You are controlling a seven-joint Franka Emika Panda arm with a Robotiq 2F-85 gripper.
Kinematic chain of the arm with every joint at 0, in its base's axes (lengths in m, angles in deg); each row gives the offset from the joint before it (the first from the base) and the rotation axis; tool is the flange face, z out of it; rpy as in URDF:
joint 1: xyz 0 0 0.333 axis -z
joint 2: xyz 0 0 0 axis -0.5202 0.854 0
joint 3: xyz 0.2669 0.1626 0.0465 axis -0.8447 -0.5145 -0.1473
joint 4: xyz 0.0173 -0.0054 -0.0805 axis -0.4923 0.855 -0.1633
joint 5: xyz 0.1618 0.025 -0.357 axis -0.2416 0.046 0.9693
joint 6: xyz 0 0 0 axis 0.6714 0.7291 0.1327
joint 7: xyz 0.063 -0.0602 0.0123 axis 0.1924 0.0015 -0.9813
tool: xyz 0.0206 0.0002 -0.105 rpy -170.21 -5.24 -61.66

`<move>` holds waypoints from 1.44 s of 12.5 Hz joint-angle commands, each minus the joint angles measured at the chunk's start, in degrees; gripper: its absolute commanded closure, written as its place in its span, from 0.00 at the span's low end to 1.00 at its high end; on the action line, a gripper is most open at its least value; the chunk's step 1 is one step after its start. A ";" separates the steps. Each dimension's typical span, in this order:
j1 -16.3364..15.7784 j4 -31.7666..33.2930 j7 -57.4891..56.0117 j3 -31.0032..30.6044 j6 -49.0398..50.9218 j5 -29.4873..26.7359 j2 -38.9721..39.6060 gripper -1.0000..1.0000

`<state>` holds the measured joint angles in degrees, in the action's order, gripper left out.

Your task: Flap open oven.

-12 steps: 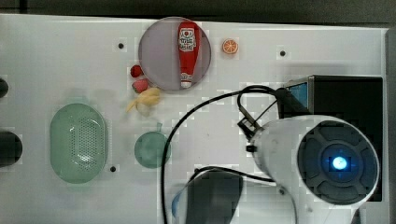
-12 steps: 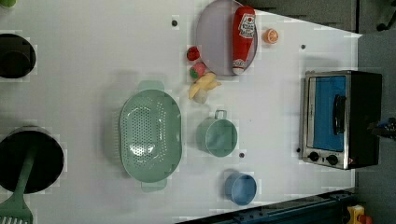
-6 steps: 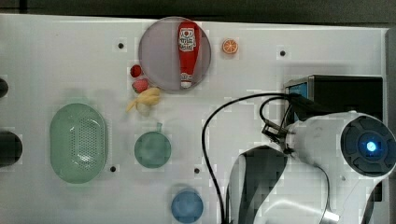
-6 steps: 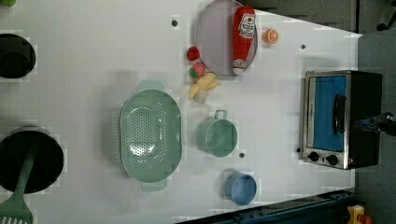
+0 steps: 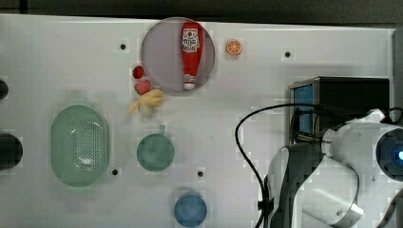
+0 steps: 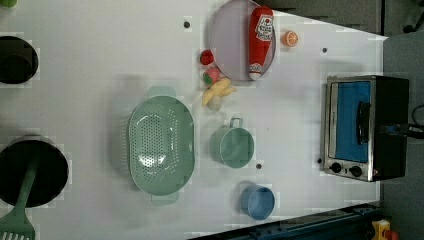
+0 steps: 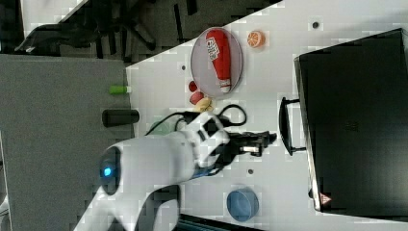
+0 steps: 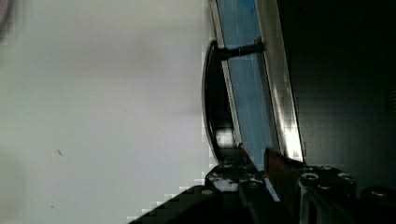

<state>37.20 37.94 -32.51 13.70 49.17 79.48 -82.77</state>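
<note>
The oven (image 6: 367,127) sits at the left view's right, door shut. The gripper (image 7: 267,139), jaws narrowly apart and holding nothing, hovers near its handle (image 7: 284,126).

The oven (image 6: 367,127) stands at the left view's right; black top, silver frame; blue glass door shut.

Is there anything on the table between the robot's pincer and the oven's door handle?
No. In the right view the pincer points at the oven handle, with bare white table between.
</note>
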 commanded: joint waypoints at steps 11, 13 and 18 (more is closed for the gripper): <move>-0.77 1.93 -4.50 0.86 -10.51 -0.22 8.54 0.83; -0.92 2.75 -4.48 0.03 -11.45 -0.19 8.89 0.83; -3.38 5.62 -1.59 -4.00 -11.99 3.95 8.90 0.83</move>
<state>36.08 41.30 -34.30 11.38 37.23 82.95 -74.58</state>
